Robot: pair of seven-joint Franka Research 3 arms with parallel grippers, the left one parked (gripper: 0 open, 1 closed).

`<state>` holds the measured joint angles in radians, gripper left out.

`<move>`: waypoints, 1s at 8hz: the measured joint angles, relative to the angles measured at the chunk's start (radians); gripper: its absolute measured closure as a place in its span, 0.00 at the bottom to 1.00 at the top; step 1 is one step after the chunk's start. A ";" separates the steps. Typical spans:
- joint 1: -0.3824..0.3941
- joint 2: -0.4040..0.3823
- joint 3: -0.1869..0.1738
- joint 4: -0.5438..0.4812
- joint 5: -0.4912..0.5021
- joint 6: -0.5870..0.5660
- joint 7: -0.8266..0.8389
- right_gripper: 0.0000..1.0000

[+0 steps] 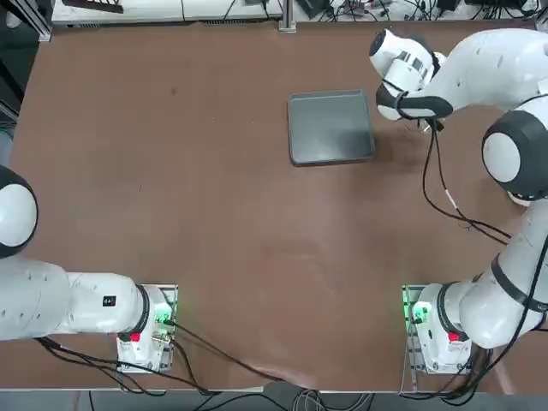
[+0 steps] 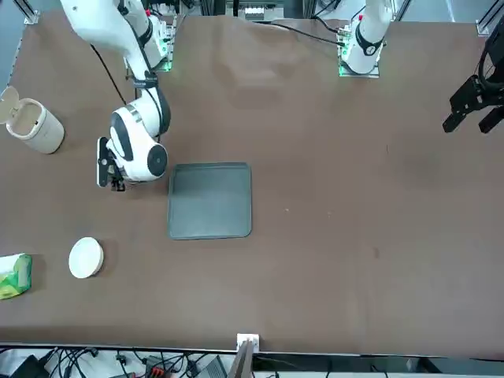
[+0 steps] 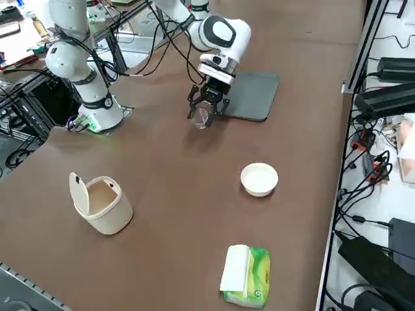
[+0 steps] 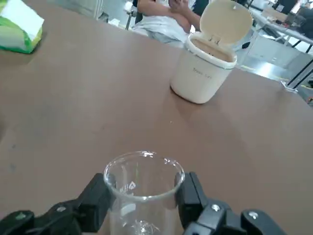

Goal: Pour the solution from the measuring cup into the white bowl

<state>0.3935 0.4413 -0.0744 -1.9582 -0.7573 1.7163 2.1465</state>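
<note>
Right side view: pinching the measuring cup [image 3: 202,118] by its sides w/ the right hand [image 3: 207,111], upper centre of frame, just beside the dark grey tray [image 3: 253,95]. Per right wrist view, gripping w/ one finger against each side wall, leaving the rim uncovered and the mouth open, prob. so as to tip and pour w/o regrasping. Looks roughly upright, apt for keeping liquid in; can't tell the fill level. Prob. held off the desk [image 3: 168,168], can't be sure.

White bowl [image 3: 259,179] right of centre, mouth up, well apart from the cup; in front view, at lower left of frame. Placed w/ bare desk around, prob. to let the hand come over from the tray side. Can't judge whether poured yet; next, lower the cup to the desk near the tray and let go. Risk: slipping glass-like walls, or tipping the cup over if let go early.

Others around: cream lidded bin [image 3: 111,214], lid open, lower left of the right side view, off the direct path; green-and-white tissue packet [image 3: 248,275], bottom of frame, beyond the bowl, not in the way. Black cables [image 3: 159,55] looping by the arm, upper left; mind snags when swinging. Seated person [image 4: 171,22] beyond the desk in right wrist view, out of the way.
</note>
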 joint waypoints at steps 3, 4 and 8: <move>-0.001 0.059 -0.009 -0.017 -0.089 -0.008 0.111 0.26; -0.001 0.076 -0.010 -0.017 -0.109 -0.016 0.137 0.26; -0.005 0.125 -0.020 -0.017 -0.185 -0.035 0.215 0.26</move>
<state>0.3889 0.5668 -0.0944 -1.9751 -0.9426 1.6818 2.3616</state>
